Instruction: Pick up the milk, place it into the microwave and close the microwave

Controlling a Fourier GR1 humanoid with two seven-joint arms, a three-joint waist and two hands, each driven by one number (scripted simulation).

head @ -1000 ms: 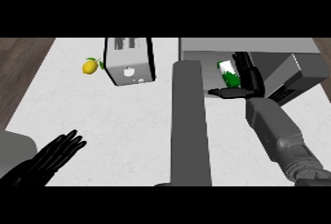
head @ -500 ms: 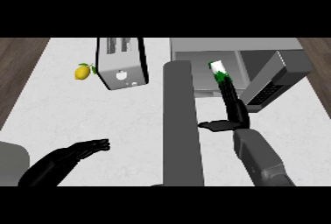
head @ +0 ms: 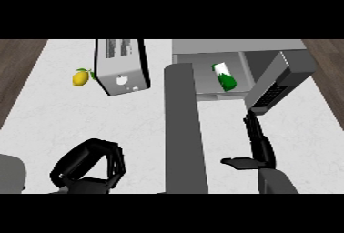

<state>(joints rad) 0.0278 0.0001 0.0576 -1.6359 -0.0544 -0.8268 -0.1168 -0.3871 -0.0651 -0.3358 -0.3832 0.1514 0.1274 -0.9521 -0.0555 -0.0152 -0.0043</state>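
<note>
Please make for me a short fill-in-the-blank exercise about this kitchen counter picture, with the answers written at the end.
1. The milk carton stands inside the ______.
2. The microwave door is ______, not closed.
3. The yellow fruit to the left of the toaster is a ______.
4. The right hand holds ______; its fingers are straight.

Answers: microwave; open; lemon; nothing

I had one head view, looking steeply down on the counter (head: 134,123) from fairly close above.
</note>
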